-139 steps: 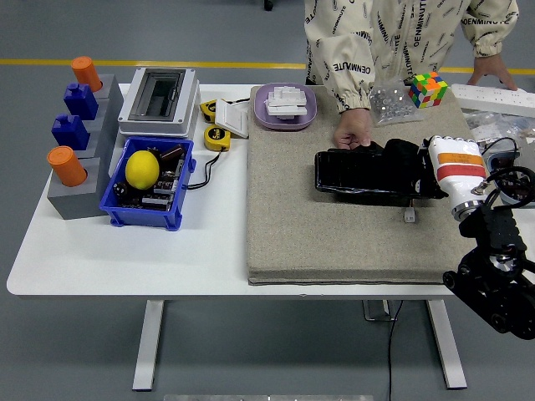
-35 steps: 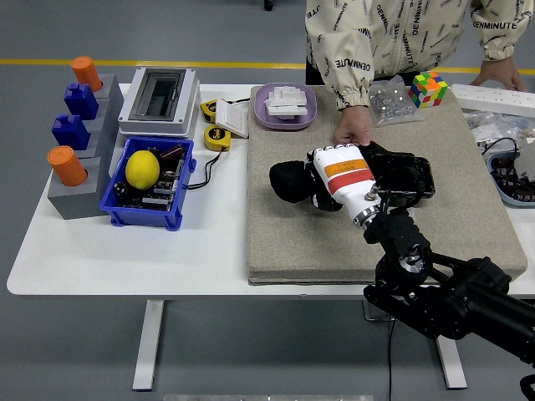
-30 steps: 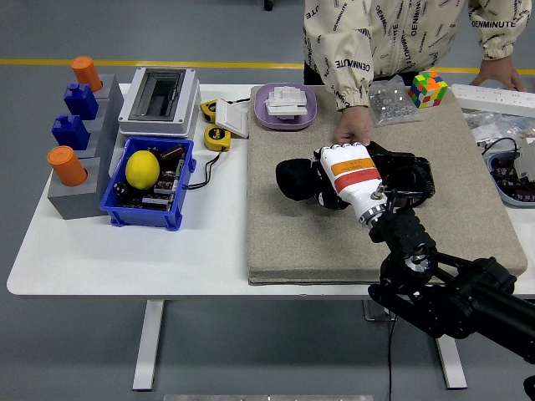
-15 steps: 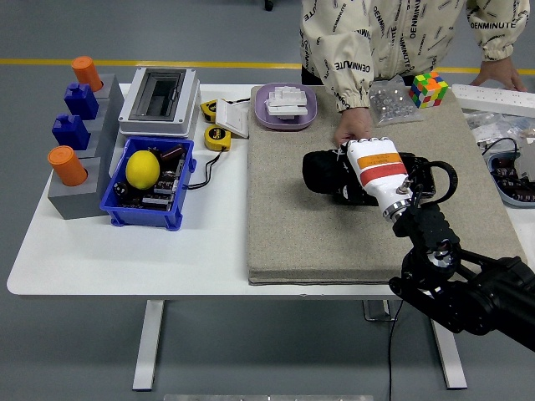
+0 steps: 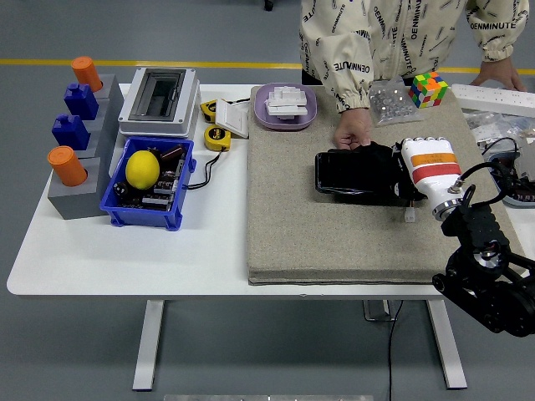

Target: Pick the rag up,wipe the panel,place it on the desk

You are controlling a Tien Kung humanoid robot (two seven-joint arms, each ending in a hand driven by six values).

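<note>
A black glossy panel (image 5: 347, 174) lies on the grey felt mat (image 5: 292, 225). My right hand (image 5: 403, 170), white with an orange band, is shut on a black rag (image 5: 386, 160) and presses it on the panel's right end. A person's hand (image 5: 353, 136) holds the panel's far edge. The left part of the panel is uncovered. My left arm is out of view.
A purple dish (image 5: 285, 107), a bag of small parts (image 5: 393, 102) and a colour cube (image 5: 427, 88) stand at the mat's far edge. A blue bin with a lemon (image 5: 142, 168), a grey box (image 5: 159, 98) and a block stand (image 5: 75, 142) are on the left. Parts lie at the right edge (image 5: 510, 159).
My right hand has swept the rag to the right across the panel, from beyond its left end to its right end. The person's hand has stayed on the far edge.
</note>
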